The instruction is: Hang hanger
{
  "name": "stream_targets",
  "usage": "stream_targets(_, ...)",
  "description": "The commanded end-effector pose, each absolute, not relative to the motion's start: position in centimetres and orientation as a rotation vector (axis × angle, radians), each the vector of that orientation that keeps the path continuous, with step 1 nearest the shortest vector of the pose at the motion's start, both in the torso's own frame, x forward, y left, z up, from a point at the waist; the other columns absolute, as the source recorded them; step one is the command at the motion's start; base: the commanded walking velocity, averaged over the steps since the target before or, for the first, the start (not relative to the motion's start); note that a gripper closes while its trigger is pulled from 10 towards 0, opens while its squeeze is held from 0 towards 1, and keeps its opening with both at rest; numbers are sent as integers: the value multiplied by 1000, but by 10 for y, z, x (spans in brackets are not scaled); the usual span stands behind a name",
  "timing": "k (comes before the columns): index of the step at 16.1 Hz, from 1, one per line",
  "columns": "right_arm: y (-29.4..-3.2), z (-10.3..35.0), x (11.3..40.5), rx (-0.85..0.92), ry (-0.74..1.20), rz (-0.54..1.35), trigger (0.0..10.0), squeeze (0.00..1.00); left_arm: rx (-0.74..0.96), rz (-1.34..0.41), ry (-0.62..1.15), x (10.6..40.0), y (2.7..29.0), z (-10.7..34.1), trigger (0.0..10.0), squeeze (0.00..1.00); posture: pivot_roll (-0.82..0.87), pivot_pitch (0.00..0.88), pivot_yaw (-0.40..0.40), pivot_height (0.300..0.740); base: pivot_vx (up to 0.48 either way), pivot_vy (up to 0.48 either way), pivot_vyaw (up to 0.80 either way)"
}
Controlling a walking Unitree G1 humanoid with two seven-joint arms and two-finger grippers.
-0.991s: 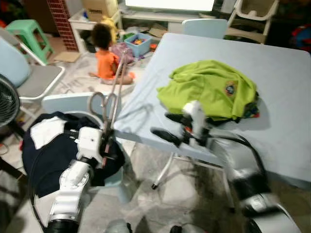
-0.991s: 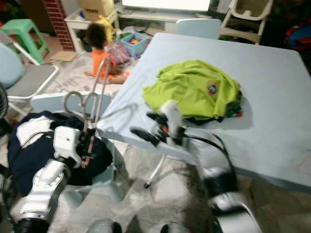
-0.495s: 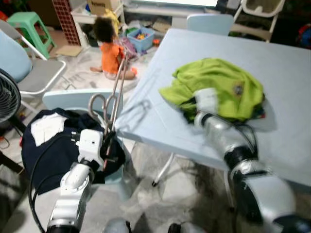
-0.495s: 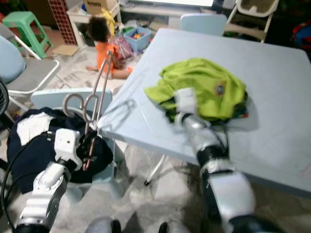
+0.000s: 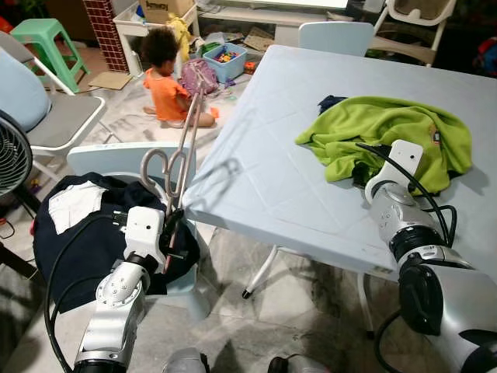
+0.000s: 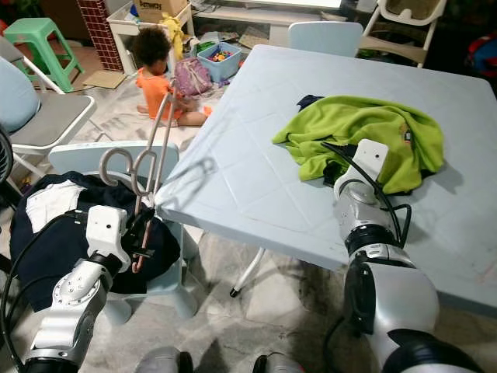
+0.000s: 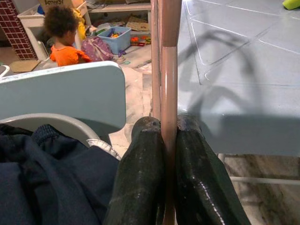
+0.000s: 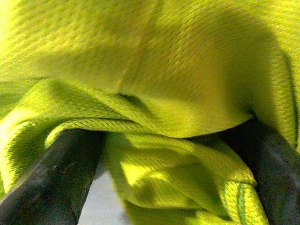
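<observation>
My left gripper is shut on the thin pinkish rod of a hanger. The hanger stands upright beside the front left corner of the pale blue table, its metal hook loops at the level of the table edge. A lime green shirt lies bunched on the table to the right. My right gripper is pushed into the shirt's near edge, open, with folds of green cloth between its two black fingers. In the eye views the shirt hides those fingertips.
A light blue chair draped with dark clothing stands just left of the hanger. A child sits on the floor beyond it among toys. A fan, a grey chair and a green stool are at the left.
My right arm has swung from in front of the table edge onto the table and into the green shirt, which now lies further right. The left gripper and hanger have kept their place.
</observation>
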State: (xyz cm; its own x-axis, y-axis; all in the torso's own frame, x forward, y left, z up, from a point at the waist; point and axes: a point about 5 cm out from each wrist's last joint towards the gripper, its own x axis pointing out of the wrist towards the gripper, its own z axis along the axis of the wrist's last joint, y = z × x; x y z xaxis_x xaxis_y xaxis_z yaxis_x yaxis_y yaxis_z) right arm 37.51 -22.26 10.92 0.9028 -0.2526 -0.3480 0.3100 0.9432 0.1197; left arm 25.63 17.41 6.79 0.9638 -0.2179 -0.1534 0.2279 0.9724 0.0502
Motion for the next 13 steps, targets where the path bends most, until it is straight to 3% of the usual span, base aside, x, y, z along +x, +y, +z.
stream_targets(1, -208, 121, 383, 151, 269, -169, 10000, 212, 77, -222, 126, 261, 175, 75, 10000, 0, 60, 54, -27, 740, 0, 0, 0)
stream_targets(2, -206, 120, 382, 122, 254, -133, 10000, 0, 78, -226, 128, 262, 174, 75, 10000, 0, 59, 50, -26, 740, 0, 0, 0)
stream_targets(8, -221, 105, 332, -83, 42, 41, 10000, 0, 85, -302, 113, 269, 163, 79, 10000, 0, 6, 0, 0, 740, 0, 0, 0)
stream_targets(13, -224, 111, 297, -74, -66, -87, 10000, 0, 89, -276, 68, 262, 153, 83, 10000, 0, -8, 0, 13, 740, 0, 0, 0)
